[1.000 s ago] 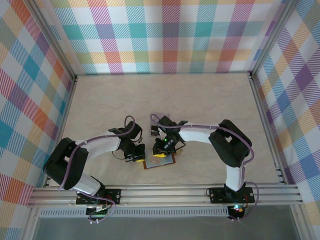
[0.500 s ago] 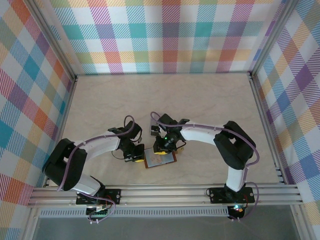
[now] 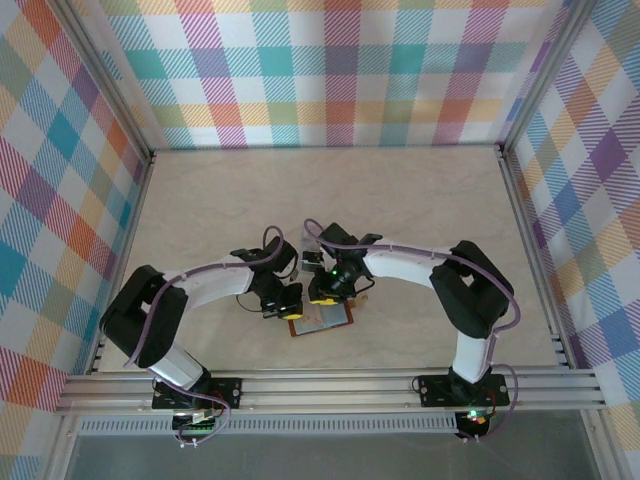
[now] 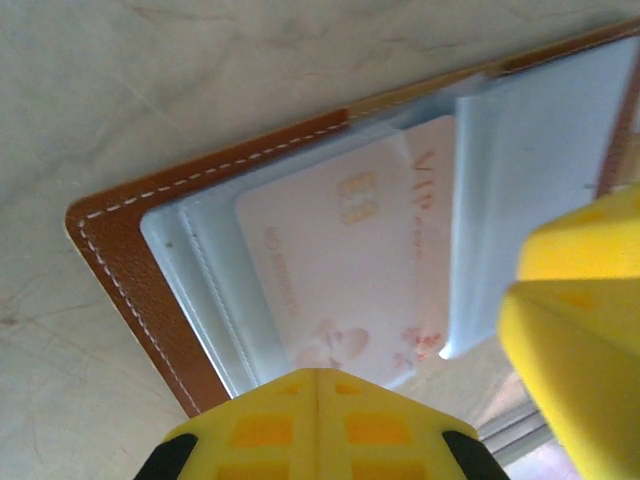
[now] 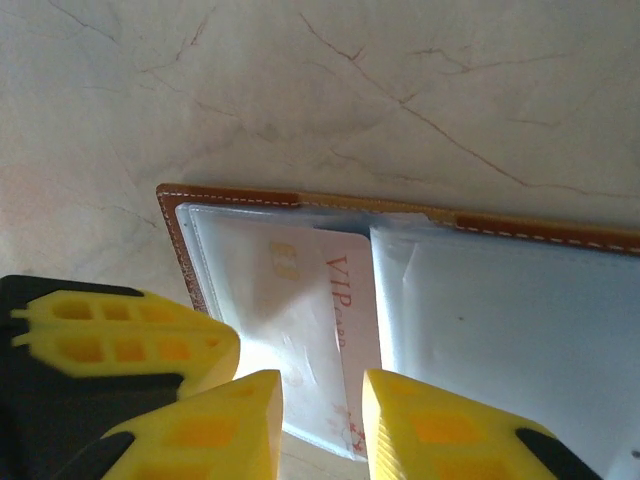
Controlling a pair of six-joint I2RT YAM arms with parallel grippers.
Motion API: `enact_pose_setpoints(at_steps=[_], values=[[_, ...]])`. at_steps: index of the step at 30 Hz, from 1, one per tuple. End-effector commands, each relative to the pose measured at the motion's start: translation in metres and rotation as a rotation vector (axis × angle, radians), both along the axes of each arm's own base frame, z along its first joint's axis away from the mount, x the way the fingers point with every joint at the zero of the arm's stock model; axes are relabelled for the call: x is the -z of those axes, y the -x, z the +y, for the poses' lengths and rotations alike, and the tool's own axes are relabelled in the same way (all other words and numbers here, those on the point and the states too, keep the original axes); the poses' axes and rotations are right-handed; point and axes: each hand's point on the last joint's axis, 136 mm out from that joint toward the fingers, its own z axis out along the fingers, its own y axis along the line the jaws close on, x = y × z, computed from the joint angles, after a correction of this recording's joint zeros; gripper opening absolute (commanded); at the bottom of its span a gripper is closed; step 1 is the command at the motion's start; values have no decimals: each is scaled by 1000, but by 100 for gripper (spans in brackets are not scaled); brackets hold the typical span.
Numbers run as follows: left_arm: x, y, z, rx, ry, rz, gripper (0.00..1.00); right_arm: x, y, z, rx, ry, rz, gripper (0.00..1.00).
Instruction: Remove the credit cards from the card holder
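Left fingers (image 4: 260, 430) are clenching on nothing at the open holder's (image 5: 230, 197) edge on the desk (image 5: 400, 80). Right fingers (image 5: 420, 430) are standing slightly parted, empty, with the card (image 5: 300, 300) lying pocketed right beneath them. It's looking thin, stiff and slick, so it's likely needing an exposed-edge pinch.

Diffuse, even overhead light renders the table (image 3: 420, 200) bright, with only soft, short shadows beneath the arms (image 3: 210, 285). In the wrist views the yellow fingers (image 4: 315, 420) are fairly sharp, and the card (image 4: 340, 270) appears pale and washed out.
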Motion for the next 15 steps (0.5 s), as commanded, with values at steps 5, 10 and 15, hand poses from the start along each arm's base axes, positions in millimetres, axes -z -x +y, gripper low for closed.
enact_pose_setpoints(at_steps=[5,10,15], values=[[18,13,20,41,-111,30,0,17,0,-4,-39,51,11,29],[22,19,28,45,-138,37,0,24,5,-2,-56,30,37,29],[24,19,26,45,-129,43,0,16,7,11,-34,-121,86,27]])
